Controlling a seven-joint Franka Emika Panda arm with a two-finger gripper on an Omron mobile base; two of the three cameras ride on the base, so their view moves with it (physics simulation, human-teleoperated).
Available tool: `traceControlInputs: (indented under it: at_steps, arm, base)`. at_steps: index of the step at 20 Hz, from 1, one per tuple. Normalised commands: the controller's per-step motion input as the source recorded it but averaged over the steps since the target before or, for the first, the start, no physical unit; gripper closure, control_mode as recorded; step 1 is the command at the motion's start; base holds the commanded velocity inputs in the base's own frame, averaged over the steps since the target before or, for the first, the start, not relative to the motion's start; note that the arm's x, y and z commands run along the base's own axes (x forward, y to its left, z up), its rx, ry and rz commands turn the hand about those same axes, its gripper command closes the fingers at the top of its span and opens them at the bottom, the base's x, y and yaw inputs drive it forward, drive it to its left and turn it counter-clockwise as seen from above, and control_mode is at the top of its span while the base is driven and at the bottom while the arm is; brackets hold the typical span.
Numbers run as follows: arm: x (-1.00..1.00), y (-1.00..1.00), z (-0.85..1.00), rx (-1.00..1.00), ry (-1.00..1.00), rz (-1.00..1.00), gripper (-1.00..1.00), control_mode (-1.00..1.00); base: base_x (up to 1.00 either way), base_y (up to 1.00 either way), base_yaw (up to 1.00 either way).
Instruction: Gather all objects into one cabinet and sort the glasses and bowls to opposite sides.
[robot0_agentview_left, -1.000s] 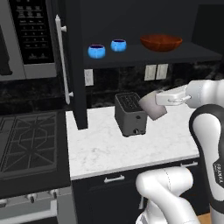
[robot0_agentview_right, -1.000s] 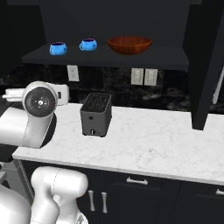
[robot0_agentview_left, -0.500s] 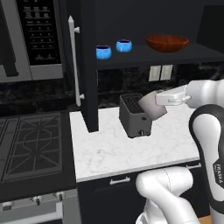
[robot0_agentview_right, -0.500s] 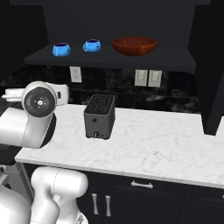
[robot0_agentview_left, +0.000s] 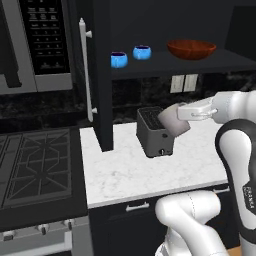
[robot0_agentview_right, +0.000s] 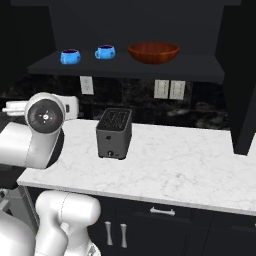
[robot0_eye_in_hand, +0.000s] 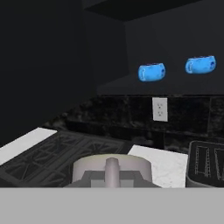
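Note:
My gripper (robot0_agentview_left: 181, 116) is shut on the grey-beige cup (robot0_agentview_left: 169, 123), held tilted above the counter in front of the toaster. In the hand view the cup (robot0_eye_in_hand: 89, 168) sits at the bottom around my gripper (robot0_eye_in_hand: 112, 169). The black wall cabinet stands open, its door (robot0_agentview_left: 102, 75) swung out at the left with a long silver handle (robot0_agentview_left: 84, 70). On its shelf (robot0_agentview_left: 175, 65) stand two blue mugs (robot0_agentview_left: 119, 59) (robot0_agentview_left: 142, 52) and the wide red-brown bowl (robot0_agentview_left: 191, 49). The right base view shows the same blue mugs (robot0_agentview_right: 70, 56) (robot0_agentview_right: 105, 51) and red-brown bowl (robot0_agentview_right: 153, 52). The blue mugs lie ahead and above in the hand view (robot0_eye_in_hand: 152, 72) (robot0_eye_in_hand: 200, 64).
A black toaster (robot0_agentview_left: 155, 132) (robot0_agentview_right: 114, 133) stands on the white marble counter (robot0_agentview_left: 145, 172). A stove (robot0_agentview_left: 35, 165) lies to the left, a microwave (robot0_agentview_left: 35, 45) above it. Another open black door (robot0_agentview_right: 240, 75) hangs at the right. Wall outlets (robot0_agentview_right: 168, 89) sit under the shelf.
The whole scene has slid to the right in the left base view, so the base has moved. The arm keeps its pose with the cup still held.

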Motion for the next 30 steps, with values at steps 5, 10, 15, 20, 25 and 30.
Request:
traceControlInputs:
  at_steps: [5, 10, 15, 20, 25, 30]
  arm:
    - [0.34, 0.26, 0.42, 0.00, -0.03, 0.00, 1.00, -1.00]
    - [0.57, 0.29, 0.40, 0.00, -0.01, 0.00, 1.00, -1.00]
    - [0.24, 0.23, 0.19, 0.00, -0.11, 0.05, 1.00, -1.00]
    - [0.02, -0.10, 0.04, 0.08, -0.16, 0.17, 1.00, -1.00]
    - [0.27, -0.01, 0.04, 0.13, -0.19, 0.27, 1.00, -1.00]
    - [0.46, 0.15, 0.34, 0.04, -0.07, 0.15, 1.00, -1.00]
  base:
    - [0.00, 0.00, 0.00]
    - [0.00, 0.00, 0.00]
    - [0.00, 0.00, 0.00]
    - [0.00, 0.00, 0.00]
    - [0.00, 0.00, 0.00]
    - [0.00, 0.00, 0.00]
